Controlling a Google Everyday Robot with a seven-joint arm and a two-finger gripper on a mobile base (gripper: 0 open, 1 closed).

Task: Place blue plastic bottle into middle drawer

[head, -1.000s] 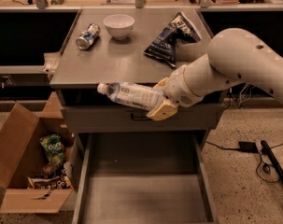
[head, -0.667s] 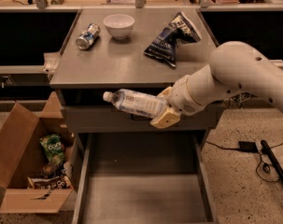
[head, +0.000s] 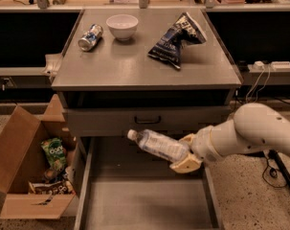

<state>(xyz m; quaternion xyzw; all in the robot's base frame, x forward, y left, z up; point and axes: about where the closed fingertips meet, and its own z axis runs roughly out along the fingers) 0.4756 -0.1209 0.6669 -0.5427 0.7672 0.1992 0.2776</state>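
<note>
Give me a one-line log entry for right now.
phase: carrying | end effector: shut on blue plastic bottle, over right side of open middle drawer | bottle pose: tilted, cap to the left | release: not yet

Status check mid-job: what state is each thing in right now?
blue plastic bottle: capped, tilted, held aloft
claw: shut on the bottle, above the middle drawer
middle drawer: pulled open
upper drawer: shut
can: on its side
bowl: upright
chip bag: crumpled
cardboard box: open

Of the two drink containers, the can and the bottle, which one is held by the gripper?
The blue plastic bottle, clear with a white cap: the gripper holds it tilted over the middle drawer. The can lies on the cabinet top.
</note>
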